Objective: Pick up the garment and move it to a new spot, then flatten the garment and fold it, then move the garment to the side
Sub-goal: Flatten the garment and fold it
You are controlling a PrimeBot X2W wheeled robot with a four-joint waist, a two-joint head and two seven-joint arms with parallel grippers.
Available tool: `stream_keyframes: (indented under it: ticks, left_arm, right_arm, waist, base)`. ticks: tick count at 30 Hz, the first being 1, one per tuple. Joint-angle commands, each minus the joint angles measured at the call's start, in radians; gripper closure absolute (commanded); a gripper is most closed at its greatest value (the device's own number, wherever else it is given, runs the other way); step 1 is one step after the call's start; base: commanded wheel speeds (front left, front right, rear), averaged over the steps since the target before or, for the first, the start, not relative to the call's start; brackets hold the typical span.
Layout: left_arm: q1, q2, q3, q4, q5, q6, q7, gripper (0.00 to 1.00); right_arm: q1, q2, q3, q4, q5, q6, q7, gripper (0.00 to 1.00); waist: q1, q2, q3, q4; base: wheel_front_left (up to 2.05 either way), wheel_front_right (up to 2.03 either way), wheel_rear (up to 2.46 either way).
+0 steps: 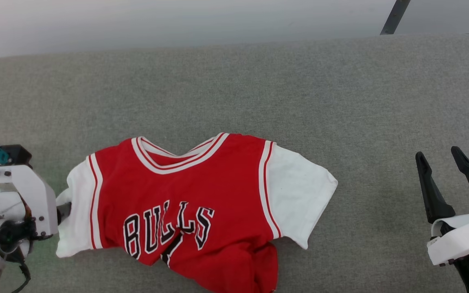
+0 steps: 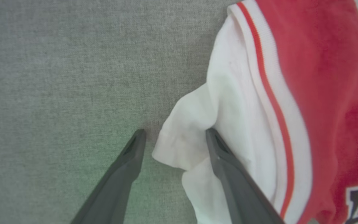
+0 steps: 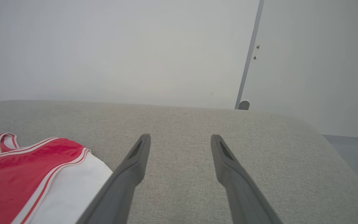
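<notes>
Matt cloth garment on rough woven upholstery

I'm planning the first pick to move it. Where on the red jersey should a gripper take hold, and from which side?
Probably take the jersey by the bunched cuff of its white sleeve on the robot's left, coming from that outer side. The cuff humps up in a fold, and the open left gripper flanks it. The rest lies flatter.

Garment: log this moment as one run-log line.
garment: face up, hem bunched | left tool: open, straddling white sleeve cuff | right tool: open, off garment
</notes>
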Motion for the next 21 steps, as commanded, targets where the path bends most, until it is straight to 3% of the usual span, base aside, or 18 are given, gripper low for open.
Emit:
stream_keyframes:
  ticks: [1,8,9,10,17,21]
  left_arm:
    - [-0.008,-0.006,-0.004,0.012,0.005,-0.003,0.004,0.0]
    - [-0.006,-0.033,-0.02,0.08,0.004,0.0,0.02,0.0]
    - [-0.006,-0.042,-0.015,0.091,-0.008,-0.002,0.02,0.44]
    - [-0.006,-0.052,-0.007,0.097,-0.024,-0.009,0.022,1.0]
    - [-0.04,-0.074,0.001,0.109,-0.033,-0.027,-0.003,1.0]
    - [-0.065,-0.092,0.0,0.107,-0.032,-0.019,-0.006,1.0]
  right_arm:
    - [-0.011,-0.002,0.001,0.002,0.0,0.0,0.001,0.0]
    - [-0.026,-0.004,0.006,0.002,0.002,0.0,0.011,0.0]
    - [-0.026,-0.004,0.008,0.002,0.003,0.0,0.014,0.0]
    - [-0.025,-0.006,0.014,0.002,0.007,0.0,0.022,0.0]
    - [-0.04,-0.047,0.075,-0.006,0.081,0.0,0.14,0.0]
    - [-0.054,-0.081,0.115,0.007,0.145,0.0,0.277,0.0]
  waist:
    - [0.0,0.0,0.004,0.001]
    - [0.0,0.0,0.016,0.002]
    - [0.0,0.0,0.018,0.002]
    - [0.0,0.0,0.019,0.002]
    - [0.0,0.0,0.029,0.019]
    - [0.0,0.0,0.032,0.043]
  base:
    - [0.0,0.0,0.0]
    - [0.0,0.0,0.0]
    - [0.0,0.0,0.0]
    - [0.0,0.0,0.0]
    - [0.0,0.0,0.0]
    - [0.0,0.0,0.0]
